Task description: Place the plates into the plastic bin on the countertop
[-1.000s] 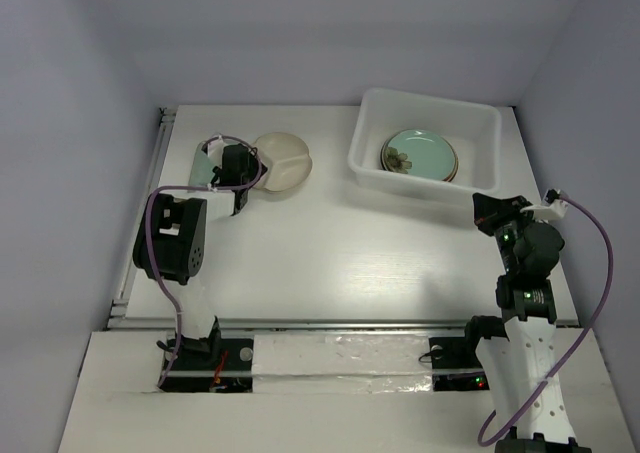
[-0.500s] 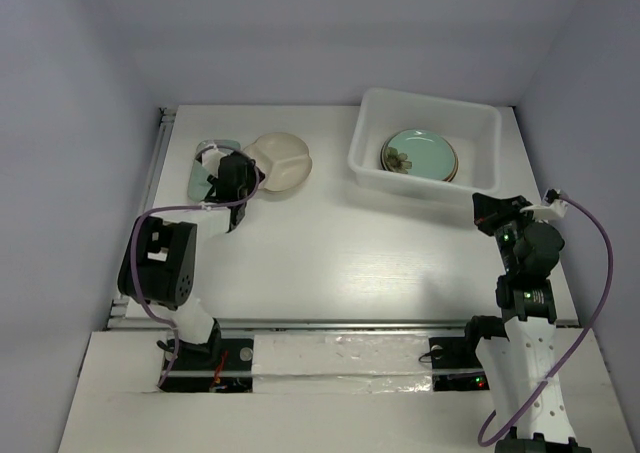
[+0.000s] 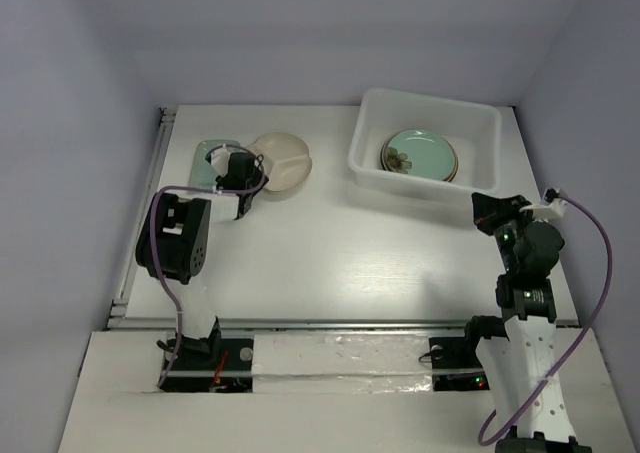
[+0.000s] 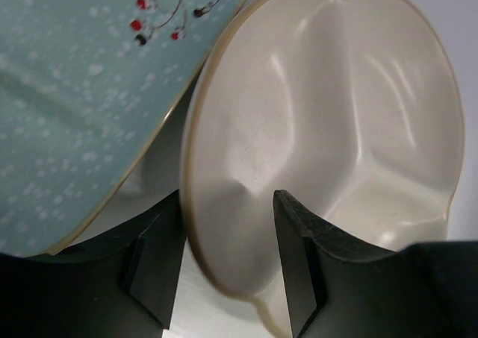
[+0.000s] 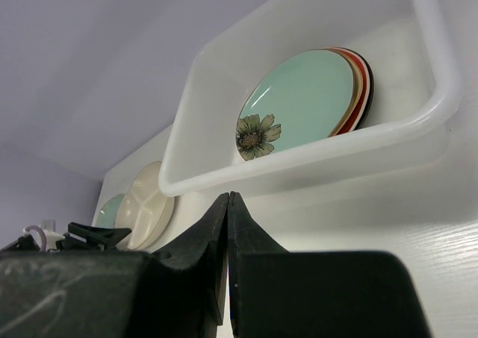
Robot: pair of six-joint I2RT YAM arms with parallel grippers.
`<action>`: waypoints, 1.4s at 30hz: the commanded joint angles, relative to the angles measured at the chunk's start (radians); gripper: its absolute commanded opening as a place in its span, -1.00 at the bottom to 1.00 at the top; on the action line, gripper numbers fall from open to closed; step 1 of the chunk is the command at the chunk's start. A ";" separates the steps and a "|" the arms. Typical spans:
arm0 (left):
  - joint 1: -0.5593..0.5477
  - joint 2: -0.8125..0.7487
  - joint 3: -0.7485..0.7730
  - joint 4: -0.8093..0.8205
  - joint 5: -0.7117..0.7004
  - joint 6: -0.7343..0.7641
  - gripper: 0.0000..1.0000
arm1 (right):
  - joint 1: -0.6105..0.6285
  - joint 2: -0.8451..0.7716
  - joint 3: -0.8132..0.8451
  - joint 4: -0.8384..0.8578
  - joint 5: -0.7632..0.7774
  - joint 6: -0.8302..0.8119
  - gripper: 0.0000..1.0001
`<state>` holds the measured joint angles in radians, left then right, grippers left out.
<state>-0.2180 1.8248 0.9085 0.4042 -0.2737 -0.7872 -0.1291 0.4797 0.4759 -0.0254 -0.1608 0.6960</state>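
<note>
Translucent white plastic bin (image 3: 400, 185) sat on the countertop (image 3: 330, 243), just ahead of the right gripper (image 3: 487, 208) and apart from it. Right jaws were pressed together, fingertips touching, nothing between them. From the right wrist view the bin rose above and ahead of the closed tips.

Inside the bin was one stack of plates, near its middle. The celadon green plate (image 3: 420, 153) with a dark flower lay on top. Tan, red and dark rims (image 5: 364, 84) of plates beneath it showed at the stack's right edge; how many were under it could not be told. The bin's right end showed bare floor.

Two plates lay outside the bin, far across the countertop from the right jaws, at the left gripper (image 3: 240, 168). Left jaws were parted at a middling width. The near rim of the cream divided plate (image 4: 336, 129) ran between the two fingers (image 4: 295, 278); contact with the rim could not be told. Most of that plate lay ahead and to the right of the jaws, its three wells empty. The mint rectangular plate (image 4: 75, 92), speckled with a red berry sprig, lay ahead and left of the left finger. Its edge sat just beside the cream plate's rim; touching or not was unclear
</note>
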 commanded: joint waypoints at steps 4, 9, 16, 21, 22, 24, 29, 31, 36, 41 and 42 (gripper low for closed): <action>-0.001 0.033 0.118 -0.073 -0.013 0.011 -0.14 | 0.006 0.000 0.007 0.064 -0.017 -0.003 -0.88; -0.001 0.062 0.174 -0.140 -0.019 0.034 -0.27 | 0.006 0.000 0.010 0.059 -0.016 -0.003 -0.88; -0.001 0.064 0.179 -0.143 0.002 0.068 -0.93 | 0.006 -0.006 0.015 0.048 -0.013 -0.004 -0.89; -0.001 0.012 0.103 -0.035 0.126 0.080 -1.00 | 0.006 -0.015 0.013 0.050 -0.016 -0.001 -0.88; -0.001 -0.002 0.089 0.010 0.139 0.078 -1.00 | 0.006 -0.015 0.013 0.051 -0.017 -0.001 -0.88; -0.001 -0.056 0.063 0.039 0.175 0.086 -1.00 | 0.006 -0.012 0.012 0.053 -0.017 -0.001 -0.88; -0.001 -0.189 -0.002 0.133 0.223 0.094 -1.00 | 0.006 -0.015 0.017 0.045 -0.009 -0.006 -0.88; -0.001 -0.252 -0.039 0.174 0.238 0.082 -1.00 | 0.006 -0.018 0.013 0.045 -0.006 -0.007 -0.88; 0.008 -0.384 -0.114 0.238 0.309 0.037 -1.00 | 0.006 -0.018 0.015 0.042 0.000 -0.009 -0.88; 0.008 -0.466 -0.161 0.277 0.327 0.009 -1.00 | 0.006 -0.016 0.015 0.041 0.003 -0.010 -0.89; 0.017 -0.491 -0.174 0.278 0.330 0.002 -1.00 | 0.006 -0.015 0.015 0.041 0.004 -0.010 -0.88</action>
<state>-0.2138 1.4731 0.7136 0.3931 -0.0116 -0.6861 -0.1291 0.4698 0.4759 -0.0193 -0.1646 0.6960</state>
